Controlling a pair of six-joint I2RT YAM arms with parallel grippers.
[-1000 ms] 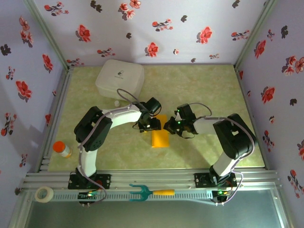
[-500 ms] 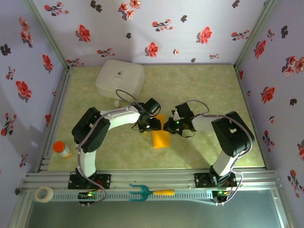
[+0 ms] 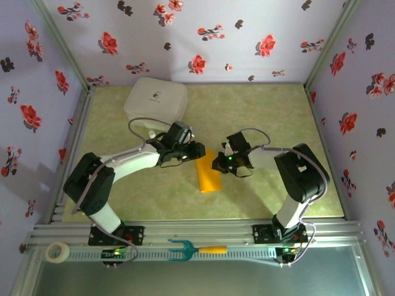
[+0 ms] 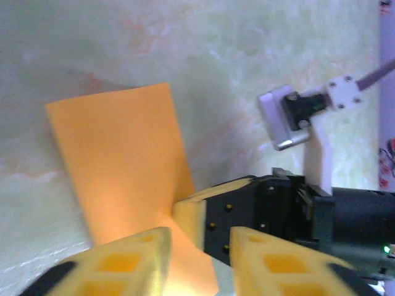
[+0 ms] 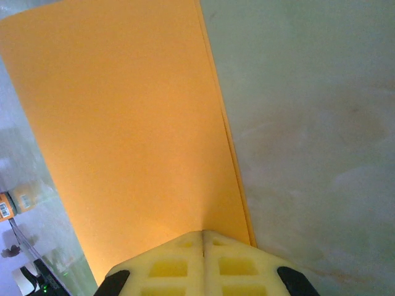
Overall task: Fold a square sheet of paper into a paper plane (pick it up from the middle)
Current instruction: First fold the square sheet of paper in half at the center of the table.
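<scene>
Top view: the paper plane (image 3: 208,177) lies mid-table, toward the near edge. Left wrist: left gripper (image 4: 197,253) stands apart, empty; closing blind could crumple the fold. Right wrist: right gripper (image 5: 203,245) presses down on the plane near its long edge; a tug could tear it.

The left arm (image 3: 126,161) and the right arm (image 3: 271,159) share one build: smooth white link shells between bulky black joint housings. Thin grey cables (image 3: 139,121) loop loosely off their forward links. Each black base (image 3: 126,234) carries a small green lamp, and a green light (image 3: 229,158) glows near the right arm's wrist. The left hand (image 4: 200,237) and the right hand (image 5: 203,237) have pale yellow fingers (image 4: 133,262) moulded with square recesses, seated on black mounts dotted with small screws. A silver-grey wrist camera (image 4: 285,117) sits on a white bracket.
</scene>
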